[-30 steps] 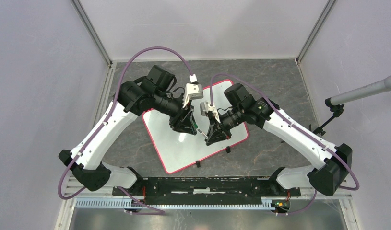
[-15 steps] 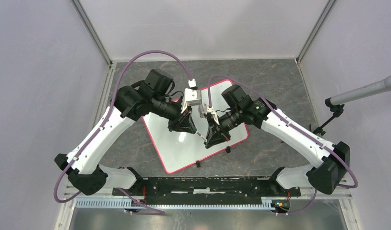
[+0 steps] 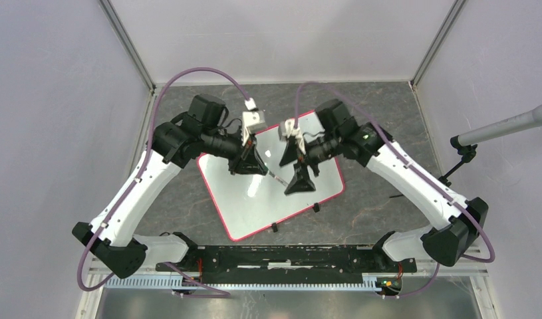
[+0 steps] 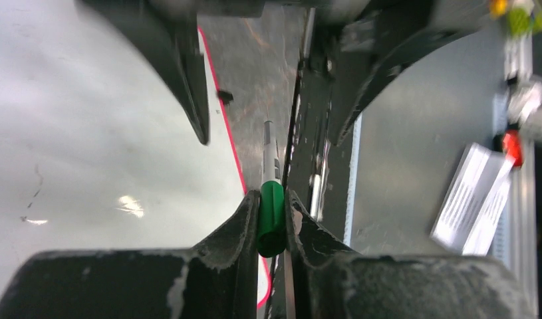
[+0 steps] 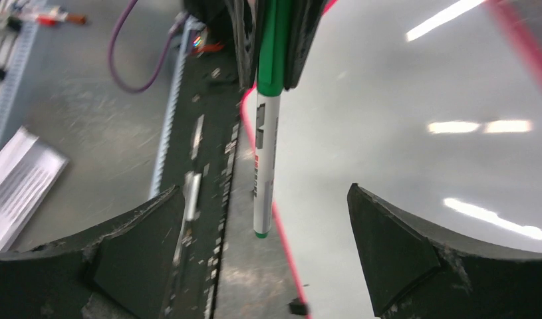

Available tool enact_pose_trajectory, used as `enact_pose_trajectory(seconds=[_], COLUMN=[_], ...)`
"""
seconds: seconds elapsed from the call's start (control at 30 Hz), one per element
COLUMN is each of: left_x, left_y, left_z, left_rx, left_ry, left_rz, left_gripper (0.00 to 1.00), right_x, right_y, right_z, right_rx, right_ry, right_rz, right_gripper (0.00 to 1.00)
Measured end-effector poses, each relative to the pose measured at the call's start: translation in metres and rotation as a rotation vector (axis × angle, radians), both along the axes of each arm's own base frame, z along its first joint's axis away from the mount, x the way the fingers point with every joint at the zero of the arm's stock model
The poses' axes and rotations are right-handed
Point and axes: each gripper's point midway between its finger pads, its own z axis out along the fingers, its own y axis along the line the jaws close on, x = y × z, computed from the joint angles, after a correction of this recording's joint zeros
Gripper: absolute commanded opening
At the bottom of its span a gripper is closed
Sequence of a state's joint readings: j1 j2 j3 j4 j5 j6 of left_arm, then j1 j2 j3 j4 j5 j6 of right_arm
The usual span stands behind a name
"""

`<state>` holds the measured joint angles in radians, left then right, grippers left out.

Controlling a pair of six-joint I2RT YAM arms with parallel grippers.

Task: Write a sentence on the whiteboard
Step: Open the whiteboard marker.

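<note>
a: what's the left gripper [image 4: 272,199] doing on your screen?
b: i see it clamped tight on the green cap of the marker [image 4: 271,216]. the white barrel sticks out past its fingertips.
a: and the right gripper [image 5: 265,191]?
b: spread wide, holding nothing. on its wrist camera i see the marker's barrel hanging between its two fingers [image 5: 141,226], touching neither.
a: where's the whiteboard [image 3: 255,203]?
b: flat on the grey table [image 3: 381,113], turned at an angle, right beneath both grippers. from above i see the two claws facing each other over its far half, with the marker between them. in the right wrist view the barrel's free end lines up with the board's red rim; i can't tell whether it touches the surface.
</note>
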<state>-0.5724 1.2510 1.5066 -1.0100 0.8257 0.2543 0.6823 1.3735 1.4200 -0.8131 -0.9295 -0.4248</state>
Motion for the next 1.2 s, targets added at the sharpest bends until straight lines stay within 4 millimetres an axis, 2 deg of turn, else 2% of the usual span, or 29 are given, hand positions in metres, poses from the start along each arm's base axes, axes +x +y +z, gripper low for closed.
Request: enact_pose_trajectory(seconds=[0.07, 0.17, 0.23, 0.3, 0.4, 0.5, 0.6, 0.7, 0.8, 0.97, 1.07, 1.2], left_x=[0.015, 0.036, 0.045, 0.049, 0.052, 0.055, 0.057, 0.059, 0.061, 0.064, 0.065, 0.067], left_y=[0.005, 0.01, 0.011, 0.011, 0.012, 0.011, 0.009, 0.007, 0.006, 0.006, 0.006, 0.006], left_z=[0.006, 0.021, 0.034, 0.051, 0.074, 0.092, 0.101, 0.104, 0.109, 0.117, 0.121, 0.123], left_rx=[-0.051, -0.148, -0.219, -0.295, -0.397, -0.484, -0.551, -0.594, -0.629, -0.67, -0.683, -0.694], left_ry=[0.038, 0.084, 0.104, 0.12, 0.136, 0.153, 0.199, 0.242, 0.272, 0.291, 0.29, 0.293], left_rz=[0.079, 0.189, 0.24, 0.27, 0.292, 0.296, 0.3, 0.304, 0.316, 0.332, 0.336, 0.339], left_gripper=[0.02, 0.02, 0.02, 0.03, 0.02, 0.02, 0.02, 0.02, 0.03, 0.02, 0.02, 0.02], right_x=[0.029, 0.066, 0.079, 0.081, 0.074, 0.067, 0.061, 0.054, 0.049, 0.042, 0.044, 0.049], right_y=[-0.005, -0.023, -0.037, -0.041, -0.035, -0.027, -0.021, -0.017, -0.016, -0.018, -0.018, -0.017], right_z=[0.028, 0.067, 0.09, 0.11, 0.132, 0.139, 0.13, 0.124, 0.133, 0.153, 0.155, 0.154], right_rx=[0.07, 0.189, 0.262, 0.324, 0.406, 0.47, 0.525, 0.582, 0.641, 0.704, 0.713, 0.721], right_ry=[-0.068, -0.142, -0.18, -0.187, -0.148, -0.06, 0.08, 0.236, 0.333, 0.392, 0.417, 0.436], right_rz=[-0.089, -0.257, -0.352, -0.39, -0.364, -0.32, -0.297, -0.275, -0.248, -0.226, -0.24, -0.266], right_gripper=[0.98, 0.98, 0.98, 0.98, 0.98, 0.98, 0.98, 0.93, 0.84, 0.69, 0.62, 0.58])
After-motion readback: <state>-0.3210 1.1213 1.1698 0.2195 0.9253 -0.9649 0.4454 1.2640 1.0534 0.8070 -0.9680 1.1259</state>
